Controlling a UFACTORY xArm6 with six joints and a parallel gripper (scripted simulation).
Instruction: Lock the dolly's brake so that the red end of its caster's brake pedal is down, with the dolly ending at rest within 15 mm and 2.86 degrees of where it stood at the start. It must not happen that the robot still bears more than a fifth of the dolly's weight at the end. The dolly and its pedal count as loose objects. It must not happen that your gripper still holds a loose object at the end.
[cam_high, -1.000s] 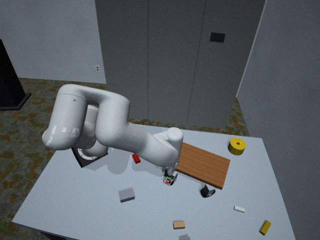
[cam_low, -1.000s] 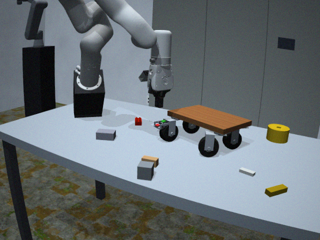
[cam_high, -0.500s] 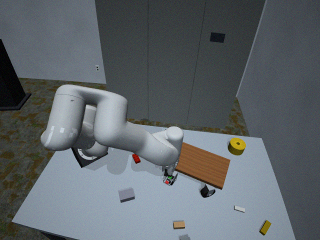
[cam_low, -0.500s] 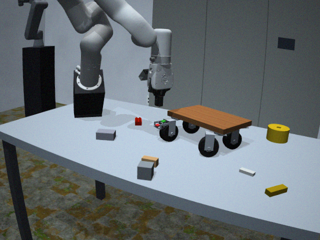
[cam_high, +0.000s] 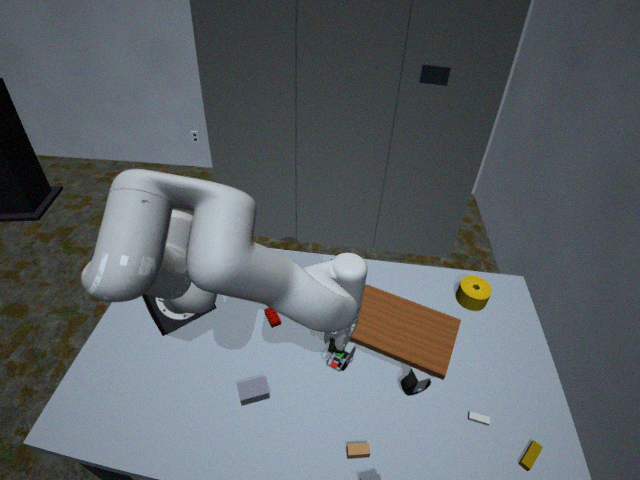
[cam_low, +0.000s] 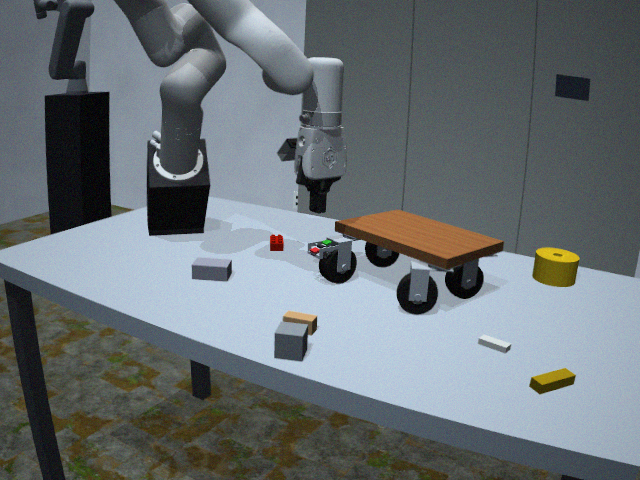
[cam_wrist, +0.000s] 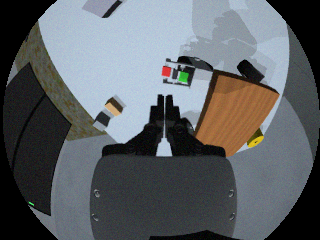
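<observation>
Claw (cam_low: 317, 209): fingers pressed together, gripping nothing; it hangs pointing down, above and just behind the pedal, clear of it
Dolly (cam_low: 418, 235): wooden deck on four black casters, standing on the tabletop (cam_low: 155, 289) right of the arm's base
Pedal (cam_low: 321, 245): sits on the caster (cam_low: 338, 265) at the dolly's front-left corner, sticking out past the deck; red end on the left in the exterior view, green end on the right; red end looks slightly lower than green, but I cannot tell for sure
Wrist view: closed fingers point at the pedal (cam_wrist: 176, 74), deck edge to the right
Red brick (cam_low: 276, 242): just left of the pedal, apart from it
Yellow cylinder (cam_low: 555, 266): well right of the dolly
Grey block (cam_low: 211, 269): left of the front caster, near
</observation>
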